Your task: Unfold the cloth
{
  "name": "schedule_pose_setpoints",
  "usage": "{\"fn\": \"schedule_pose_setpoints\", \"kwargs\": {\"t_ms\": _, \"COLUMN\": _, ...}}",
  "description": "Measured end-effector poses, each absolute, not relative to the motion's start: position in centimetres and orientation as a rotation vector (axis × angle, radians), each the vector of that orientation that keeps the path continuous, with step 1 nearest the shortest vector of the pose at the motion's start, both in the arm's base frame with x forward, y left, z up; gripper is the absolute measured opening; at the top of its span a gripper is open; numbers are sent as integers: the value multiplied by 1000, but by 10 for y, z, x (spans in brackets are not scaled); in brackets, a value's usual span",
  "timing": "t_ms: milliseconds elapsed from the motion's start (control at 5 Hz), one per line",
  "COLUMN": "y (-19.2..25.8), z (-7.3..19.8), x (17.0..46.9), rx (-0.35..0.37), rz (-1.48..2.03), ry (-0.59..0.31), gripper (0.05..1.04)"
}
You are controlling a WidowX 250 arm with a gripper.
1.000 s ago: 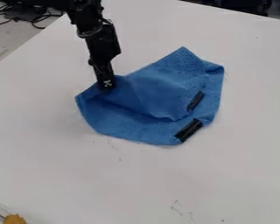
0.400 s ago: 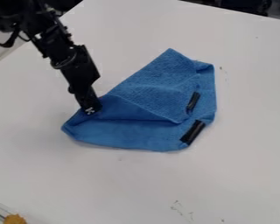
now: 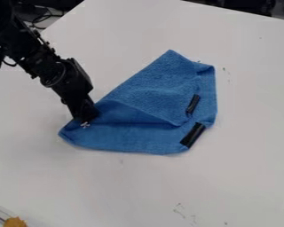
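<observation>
- Unfolding the blue cloth (image 3: 129,137), which lies on the white table (image 3: 227,177), appears incomplete: a textured flap (image 3: 156,95) overlaps the smoother lower layer.
- Black gripper (image 3: 85,119): tilted, its tip at the cloth near the left corner (image 3: 67,133). Whether its jaws are apart, together or clamped on fabric cannot be told.
- Likely fault, slip: if the jaws have only a shallow hold, or none, a lift would leave the fold as it lies.
- Likely fault, double pick: the layers meet close to the tip, so both might be caught together; the cloth would then travel as one piece, still folded.
- Likely fault, drag: a low, sideways pull could slide the whole cloth over the table, since nothing visible pins its far side.
- Likely fault, recrease: two dark strips, one on the flap (image 3: 193,104) and one by the lower edge (image 3: 193,135), may be stiffer than the fabric and hinder flat spreading.
</observation>
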State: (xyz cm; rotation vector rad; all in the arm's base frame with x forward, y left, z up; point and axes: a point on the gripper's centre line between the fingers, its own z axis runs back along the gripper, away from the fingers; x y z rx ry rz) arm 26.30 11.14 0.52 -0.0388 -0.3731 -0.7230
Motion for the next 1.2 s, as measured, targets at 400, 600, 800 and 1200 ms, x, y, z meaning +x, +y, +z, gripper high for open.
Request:
{"fn": "schedule_pose_setpoints", "kwargs": {"t_ms": 400, "y": 104, "z": 16, "x": 243, "rx": -10, "rz": -706, "ry": -356, "gripper": 463}}
{"fn": "schedule_pose_setpoints", "kwargs": {"t_ms": 600, "y": 107, "z": 20, "x": 226, "rx": -40, "rz": -625, "ry": -313, "gripper": 760}}
{"fn": "schedule_pose_setpoints", "kwargs": {"t_ms": 800, "y": 104, "z": 42, "x": 216, "rx": -2, "rz": -610, "ry": -338, "gripper": 991}}
{"fn": "schedule_pose_setpoints", "kwargs": {"t_ms": 1200, "y": 90, "z": 54, "x": 182, "rx": 24, "rz": -465, "ry": -275, "gripper": 999}}
